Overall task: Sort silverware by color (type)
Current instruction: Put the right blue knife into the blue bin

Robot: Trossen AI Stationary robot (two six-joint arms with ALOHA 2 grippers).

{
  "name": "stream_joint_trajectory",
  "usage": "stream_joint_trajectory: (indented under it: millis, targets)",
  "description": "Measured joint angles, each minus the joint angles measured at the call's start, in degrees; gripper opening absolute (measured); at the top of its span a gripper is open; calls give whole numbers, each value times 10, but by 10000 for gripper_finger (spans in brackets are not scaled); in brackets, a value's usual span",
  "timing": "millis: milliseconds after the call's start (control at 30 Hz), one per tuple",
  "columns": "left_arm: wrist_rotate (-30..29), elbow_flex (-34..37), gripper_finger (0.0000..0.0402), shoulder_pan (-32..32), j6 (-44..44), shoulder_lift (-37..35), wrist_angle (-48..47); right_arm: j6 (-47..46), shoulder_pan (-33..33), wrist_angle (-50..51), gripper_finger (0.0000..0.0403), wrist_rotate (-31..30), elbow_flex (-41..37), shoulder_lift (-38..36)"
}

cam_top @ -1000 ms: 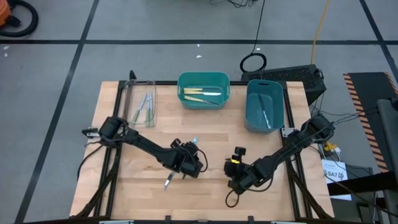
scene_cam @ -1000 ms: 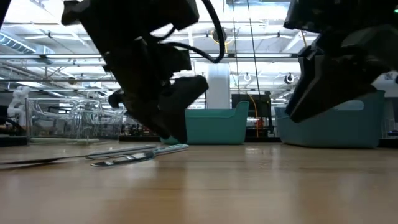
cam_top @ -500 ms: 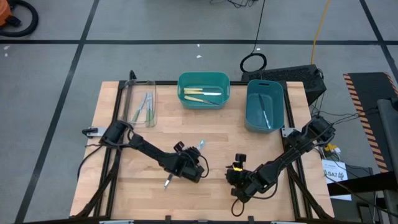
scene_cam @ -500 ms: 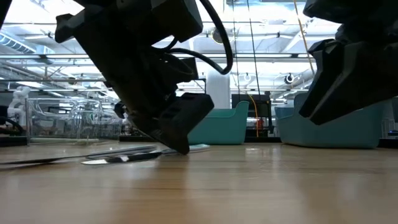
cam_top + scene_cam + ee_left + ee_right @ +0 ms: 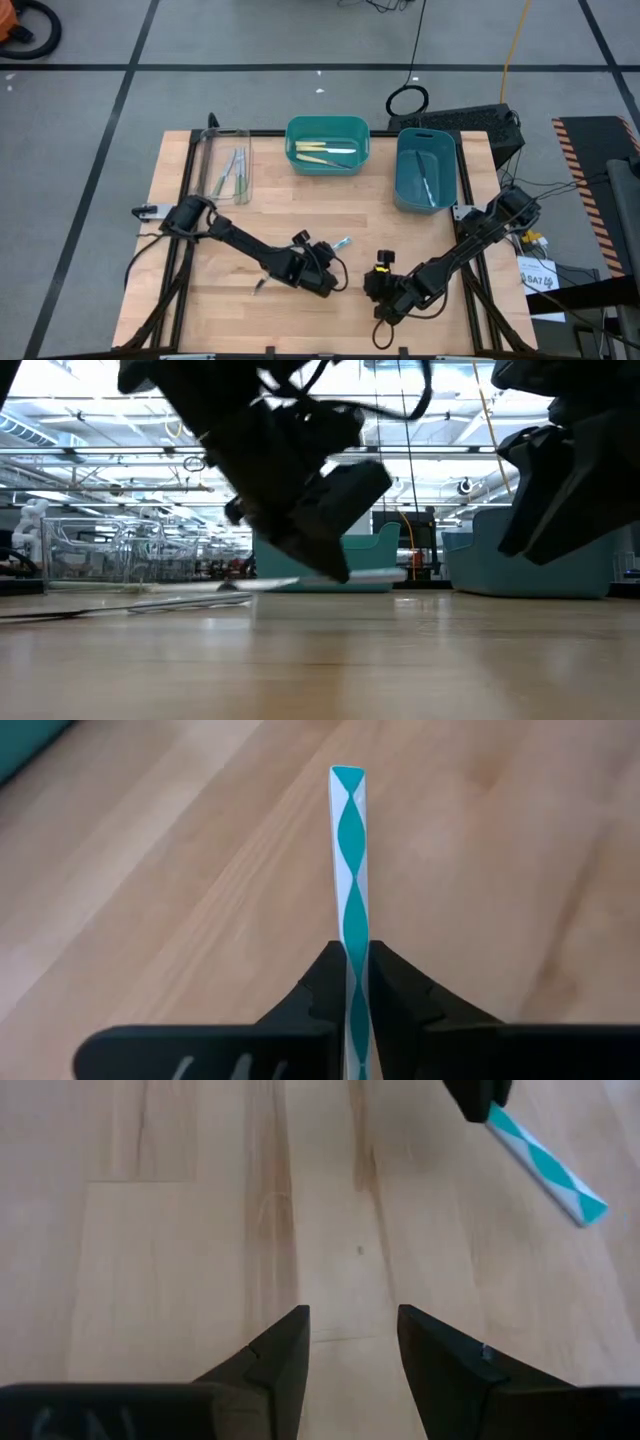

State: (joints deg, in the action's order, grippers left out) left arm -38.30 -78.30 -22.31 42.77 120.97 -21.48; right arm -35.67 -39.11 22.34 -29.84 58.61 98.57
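Left wrist view gives me the clearest read: my left gripper (image 5: pixel 356 1005) is clamped on a utensil handle (image 5: pixel 350 870) patterned in teal and white, which sticks out over the wooden table (image 5: pixel 520 850). From above, that gripper (image 5: pixel 330 262) sits near the table's front middle, with another utensil (image 5: pixel 259 285) lying on the boards just beside the arm. My right gripper (image 5: pixel 350 1350) hangs nearby with fingers apart, holding nothing. Other silverware rests in the clear tray (image 5: pixel 210 150), teal bin (image 5: pixel 296 130) and blue bin (image 5: pixel 405 185).
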Motion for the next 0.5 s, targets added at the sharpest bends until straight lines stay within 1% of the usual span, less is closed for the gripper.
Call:
stream_joint_trajectory:
  millis: [100,267,500]
  targets:
    - [0,-24,27,-8,-39,0,-2,-13,-3,3,146,4,0,-5]
    - [-3,-80,27,-33,-138,-1,-47,-19,-5,7,146,-2,0,-8]
    - [-5,-118,27,-61,-271,-2,-61,-35,-4,22,146,-44,0,-13]
